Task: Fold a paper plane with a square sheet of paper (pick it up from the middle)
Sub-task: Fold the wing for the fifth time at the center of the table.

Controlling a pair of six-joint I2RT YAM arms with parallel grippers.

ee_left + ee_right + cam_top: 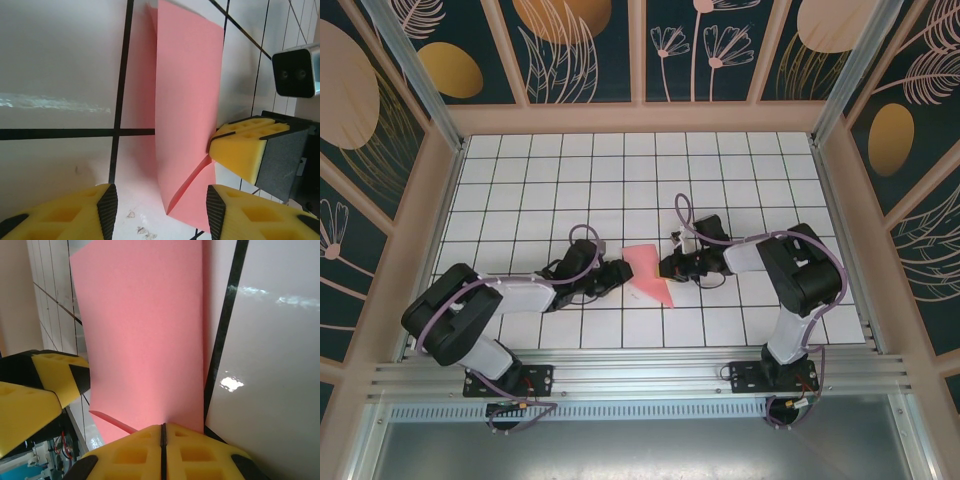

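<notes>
The square sheet of paper (648, 270) is salmon pink, partly folded, and lies on the white tiled table (570, 190) between the two arms. My left gripper (623, 270) is at its left edge. In the left wrist view this gripper (161, 212) is open, and the paper's (187, 90) near corner, with a raised flap, lies between its fingers. My right gripper (667, 266) is at the paper's right edge. In the right wrist view it (162, 432) is shut tight on the edge of the paper (145, 330). Its yellow fingers (240, 150) touch the paper's right edge in the left wrist view.
Patterned wall panels (640, 50) enclose the table on three sides. A metal rail (640, 375) runs along the near edge by the arm bases. The right arm's wrist camera (295, 70) hangs just beyond the paper. The left gripper's fingers (50, 380) stand beside the paper's left edge.
</notes>
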